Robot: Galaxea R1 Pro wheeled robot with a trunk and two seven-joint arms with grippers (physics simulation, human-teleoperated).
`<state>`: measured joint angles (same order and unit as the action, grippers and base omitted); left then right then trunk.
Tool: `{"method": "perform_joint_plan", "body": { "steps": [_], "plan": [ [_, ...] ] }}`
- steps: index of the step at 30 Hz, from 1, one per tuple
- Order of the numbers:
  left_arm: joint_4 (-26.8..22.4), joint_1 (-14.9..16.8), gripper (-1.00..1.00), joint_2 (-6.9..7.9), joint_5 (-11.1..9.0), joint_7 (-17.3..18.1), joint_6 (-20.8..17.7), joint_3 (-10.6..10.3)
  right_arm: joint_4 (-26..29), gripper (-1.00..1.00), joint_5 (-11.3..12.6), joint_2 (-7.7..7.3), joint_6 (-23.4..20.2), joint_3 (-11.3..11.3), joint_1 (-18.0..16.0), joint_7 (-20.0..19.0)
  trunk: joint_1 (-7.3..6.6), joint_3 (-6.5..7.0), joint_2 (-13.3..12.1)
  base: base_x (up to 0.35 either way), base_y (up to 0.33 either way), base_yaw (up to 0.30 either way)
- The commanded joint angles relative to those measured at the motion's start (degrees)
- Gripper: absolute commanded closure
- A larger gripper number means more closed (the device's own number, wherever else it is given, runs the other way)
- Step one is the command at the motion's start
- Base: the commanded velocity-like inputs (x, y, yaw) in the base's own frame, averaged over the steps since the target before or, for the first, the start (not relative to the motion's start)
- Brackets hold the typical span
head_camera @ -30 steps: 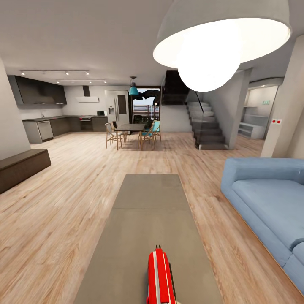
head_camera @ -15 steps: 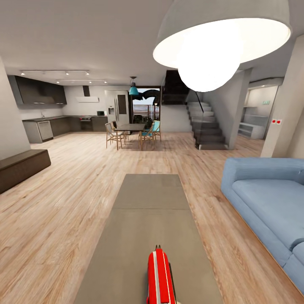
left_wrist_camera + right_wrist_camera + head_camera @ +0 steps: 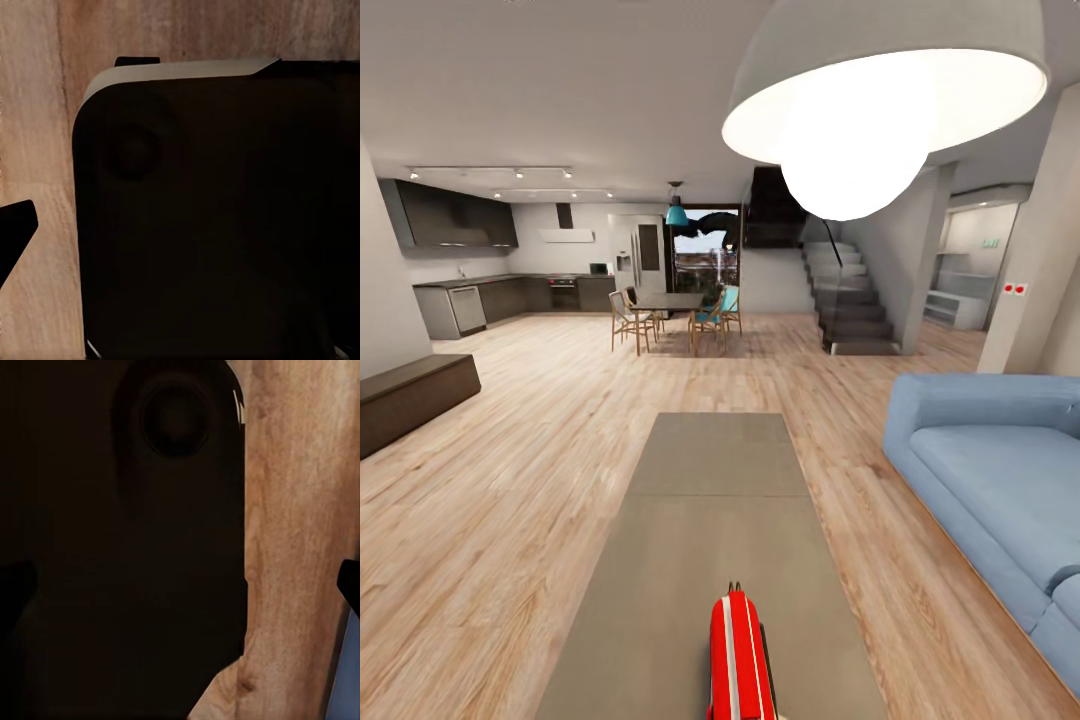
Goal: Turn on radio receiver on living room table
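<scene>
Grey-brown table (image 3: 710,500), red radio receiver (image 3: 740,655) lengthwise at its near end; tool states untellable.

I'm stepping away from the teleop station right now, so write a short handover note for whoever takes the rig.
End effectors: neither one's state can be told. The wrist views look down past a dark rounded body at wood floor.
Radio receiver: stands at the near end of the table, straight ahead, seen end-on at the head view's bottom edge. Blue sofa to the right.
Done: the robot faces the table in the living room.
Left: tilt the view down, bring an arm up to the radio and switch it on. It looks untouched.
</scene>
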<state>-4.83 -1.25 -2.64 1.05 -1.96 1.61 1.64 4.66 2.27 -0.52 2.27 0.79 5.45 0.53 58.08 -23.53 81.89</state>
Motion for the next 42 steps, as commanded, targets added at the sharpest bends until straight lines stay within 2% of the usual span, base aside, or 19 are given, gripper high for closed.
{"method": "perform_joint_plan", "body": {
  "steps": [1, 42],
  "plan": [
    [0.0, 0.0, -1.0, 0.0, 0.0, 0.0, 0.0, 0.0, 0.0, -1.0, 0.0, 0.0, 0.0, 0.0, 0.0, 0.0, -0.23, 0.19, -0.4, 0.0, 0.0, 0.0],
    [0.0, 0.0, -1.0, 0.09, 0.0, -0.1, -0.4, -0.1, 0.0, -1.0, 0.1, -0.08, -0.4, 0.0, 0.0, -0.4, -9.23, 7.55, -16.9, 0.0, 0.0, 0.0]
  ]
}}
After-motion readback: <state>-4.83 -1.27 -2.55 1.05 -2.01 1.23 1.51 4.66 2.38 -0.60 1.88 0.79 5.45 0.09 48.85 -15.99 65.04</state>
